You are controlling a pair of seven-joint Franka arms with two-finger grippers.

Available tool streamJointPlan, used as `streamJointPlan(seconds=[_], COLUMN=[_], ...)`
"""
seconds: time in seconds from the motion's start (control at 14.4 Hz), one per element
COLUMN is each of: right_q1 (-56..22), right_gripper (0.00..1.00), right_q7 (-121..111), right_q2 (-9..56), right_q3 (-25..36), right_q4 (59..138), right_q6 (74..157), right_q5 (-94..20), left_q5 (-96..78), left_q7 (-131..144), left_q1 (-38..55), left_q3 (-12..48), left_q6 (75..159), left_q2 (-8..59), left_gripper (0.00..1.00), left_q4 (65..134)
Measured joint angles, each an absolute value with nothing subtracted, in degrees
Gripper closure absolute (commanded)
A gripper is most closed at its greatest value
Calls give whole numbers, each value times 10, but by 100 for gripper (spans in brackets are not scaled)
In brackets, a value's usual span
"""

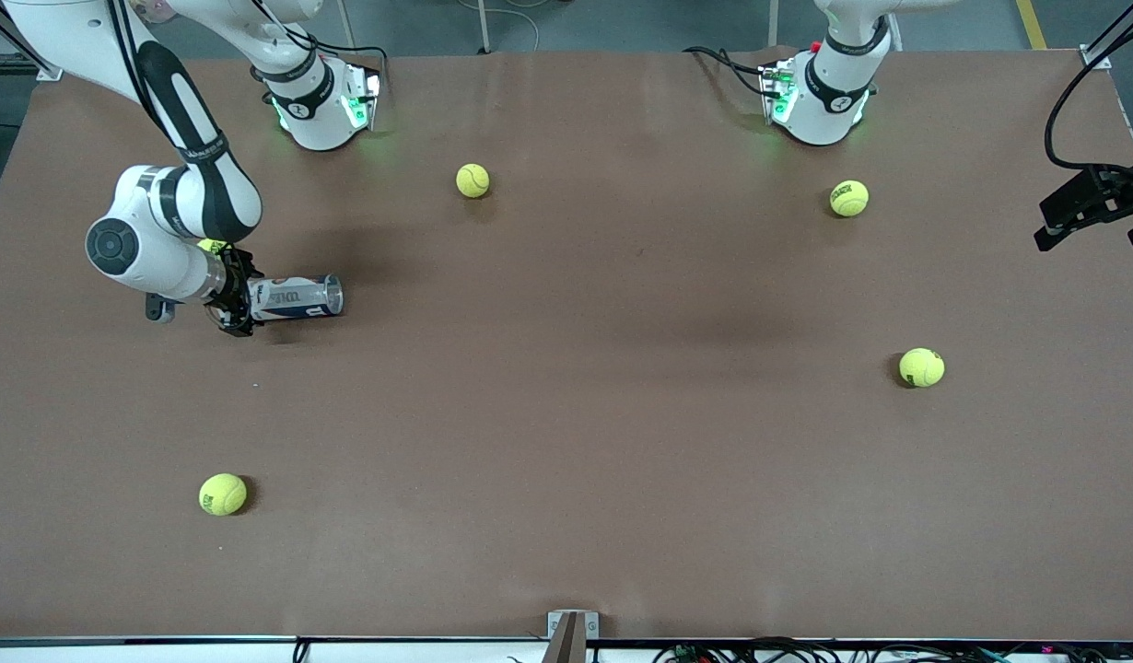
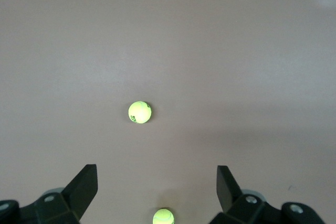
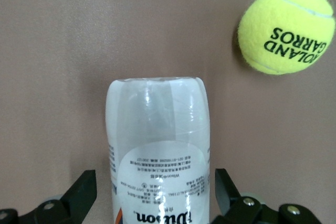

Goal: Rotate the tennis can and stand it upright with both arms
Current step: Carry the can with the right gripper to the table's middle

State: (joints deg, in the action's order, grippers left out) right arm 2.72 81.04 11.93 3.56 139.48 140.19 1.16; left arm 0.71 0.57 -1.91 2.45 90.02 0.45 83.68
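Right gripper around the lying tennis can, fingers wide.

The brown table (image 1: 566, 414) held everything. The right arm (image 1: 175, 198) reached down at its own end of the table, and the right gripper (image 1: 236, 293) sat at the closed end of the tennis can (image 1: 295, 297), which lay on its side. Its fingers (image 3: 81, 192) were spread wide with the can between them, not squeezing it. The left gripper (image 2: 156, 188) hung high over the table with fingers spread, holding nothing; it and that arm's base showed in the front view. A tennis ball (image 3: 286, 30) beside the can was mostly hidden by the right arm in the front view.
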Motion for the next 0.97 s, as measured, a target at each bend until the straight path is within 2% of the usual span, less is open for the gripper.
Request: streamJointPlan(seconds=[0.28, 0.35, 0.48, 0.69, 0.97], right_q1=[27, 27, 27, 24, -11], right_gripper=[3, 9, 39, 58, 57], right_q7=[810, 810, 810, 810, 824], right_q2=[124, 128, 140, 141, 128], right_q3=[36, 36, 36, 35, 34], right_q4=[1401, 1403, 1405, 1404, 1392], right_q6=[1404, 1411, 1423, 1424, 1391], right_q5=[12, 12, 12, 12, 12], left_q5=[7, 7, 7, 7, 7], left_q7=[6, 6, 6, 6, 6], left_q1=[-19, -19, -19, -19, -19], left_q3=[24, 24, 24, 24, 24], left_q6=[900, 900, 900, 900, 900], left_q2=[5, 5, 5, 5, 5], left_gripper=[0, 0, 0, 0, 0], left_q4=[837, 837, 837, 837, 837])
